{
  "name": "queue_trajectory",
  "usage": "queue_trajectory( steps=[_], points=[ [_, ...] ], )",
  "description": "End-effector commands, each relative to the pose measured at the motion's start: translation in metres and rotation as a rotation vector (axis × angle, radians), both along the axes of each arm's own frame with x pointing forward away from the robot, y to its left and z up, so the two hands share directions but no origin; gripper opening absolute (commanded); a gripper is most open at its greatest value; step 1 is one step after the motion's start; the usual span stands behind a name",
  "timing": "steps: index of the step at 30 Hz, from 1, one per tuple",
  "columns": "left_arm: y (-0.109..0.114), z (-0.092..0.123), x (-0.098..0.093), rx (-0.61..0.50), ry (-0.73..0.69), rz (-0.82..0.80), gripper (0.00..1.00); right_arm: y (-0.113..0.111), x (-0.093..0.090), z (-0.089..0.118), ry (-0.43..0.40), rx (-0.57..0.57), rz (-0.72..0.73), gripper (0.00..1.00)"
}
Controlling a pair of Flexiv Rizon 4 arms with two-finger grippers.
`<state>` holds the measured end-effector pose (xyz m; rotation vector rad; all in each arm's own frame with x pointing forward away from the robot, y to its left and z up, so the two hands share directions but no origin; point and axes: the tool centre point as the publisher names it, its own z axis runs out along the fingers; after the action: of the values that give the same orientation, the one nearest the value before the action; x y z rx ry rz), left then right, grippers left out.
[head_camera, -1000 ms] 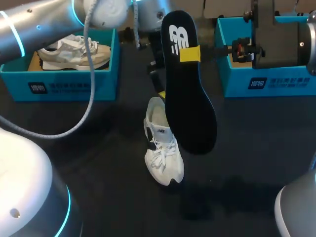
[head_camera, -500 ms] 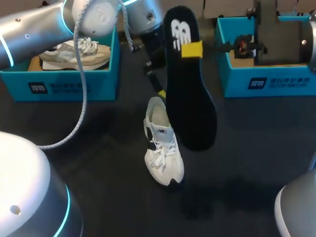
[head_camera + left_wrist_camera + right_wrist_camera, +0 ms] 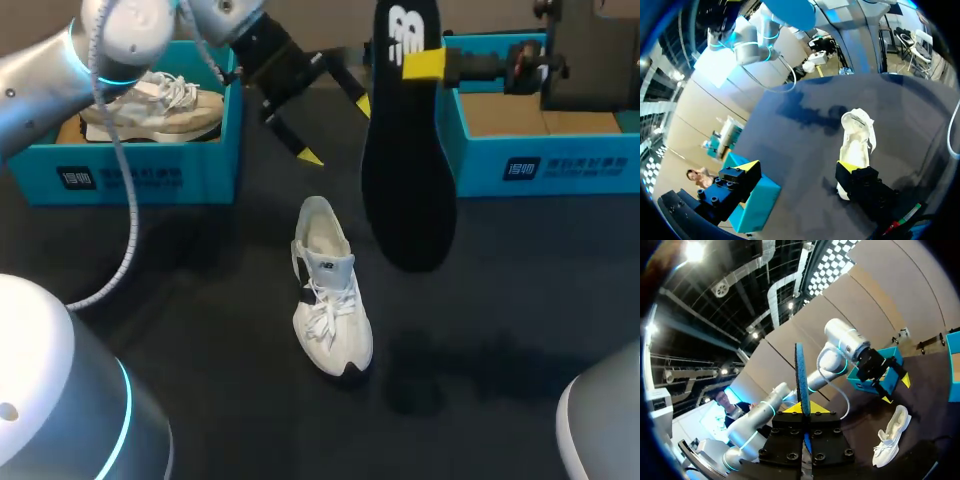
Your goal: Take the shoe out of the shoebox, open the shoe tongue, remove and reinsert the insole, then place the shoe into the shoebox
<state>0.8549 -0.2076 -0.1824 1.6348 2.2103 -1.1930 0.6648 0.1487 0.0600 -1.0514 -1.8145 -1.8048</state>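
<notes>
White sneaker point(image 3: 330, 300): lying upright on its sole near the middle of the dark table point(image 3: 520, 300). Toe is pointing toward the robot, heel toward the boxes. White laces are crossing loosely over the tongue, the collar is gaping open, and a dark sole edge is showing at the toe. It is sitting apart from both grippers.
Black insole point(image 3: 405, 170): hanging in the air, heel end up and toe end down, just right of the sneaker and clear of it. A white logo is showing at the heel end. The right wrist view is catching it edge-on point(image 3: 801, 375).
Right gripper point(image 3: 425, 63): coming in from the right in front of the right shoebox point(image 3: 540, 170), its yellow tips pinching the insole near the heel end from both sides.
Left gripper point(image 3: 336, 130): hovering beyond the sneaker's heel, fingers spread wide and holding nothing.
Right shoebox: teal, sitting at the table's far right, cardboard-coloured floor showing.
Left shoebox point(image 3: 130, 180): teal, sitting far left, with a beige sneaker point(image 3: 150, 105) lying inside.
</notes>
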Motion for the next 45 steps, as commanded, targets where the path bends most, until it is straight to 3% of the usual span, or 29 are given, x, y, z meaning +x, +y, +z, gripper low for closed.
queue_trajectory(
  steps=[1, 11, 25, 27, 28, 35, 42, 45],
  points=[
    [0.008, 0.007, -0.004, -0.086, -0.014, 0.035, 1.0, -0.016, 0.002, -0.009, 0.04, 0.038, 0.005, 0.0],
    [0.019, 0.037, -0.01, -0.34, -0.127, 0.055, 1.0, -0.041, 0.033, -0.035, 0.201, 0.127, 0.037, 0.0],
    [0.047, 0.049, -0.016, -0.535, -0.162, 0.041, 1.0, -0.051, 0.091, -0.065, 0.444, 0.229, 0.078, 0.0],
    [0.048, 0.05, -0.018, -0.544, -0.161, 0.036, 1.0, -0.053, 0.099, -0.067, 0.455, 0.215, 0.058, 0.0],
    [0.049, 0.051, -0.018, -0.544, -0.159, 0.035, 1.0, -0.055, 0.105, -0.064, 0.388, 0.235, 0.026, 0.0],
    [0.048, 0.056, -0.021, -0.578, -0.192, 0.031, 1.0, -0.055, 0.105, -0.064, 0.388, 0.235, 0.026, 0.0],
    [0.048, 0.066, -0.02, -0.721, -0.306, 0.039, 1.0, -0.055, 0.105, -0.064, 0.388, 0.235, 0.026, 0.0],
    [0.048, 0.069, -0.021, -0.762, -0.318, 0.038, 1.0, -0.058, 0.105, -0.069, 0.541, 0.289, -0.073, 0.0]
  ],
)
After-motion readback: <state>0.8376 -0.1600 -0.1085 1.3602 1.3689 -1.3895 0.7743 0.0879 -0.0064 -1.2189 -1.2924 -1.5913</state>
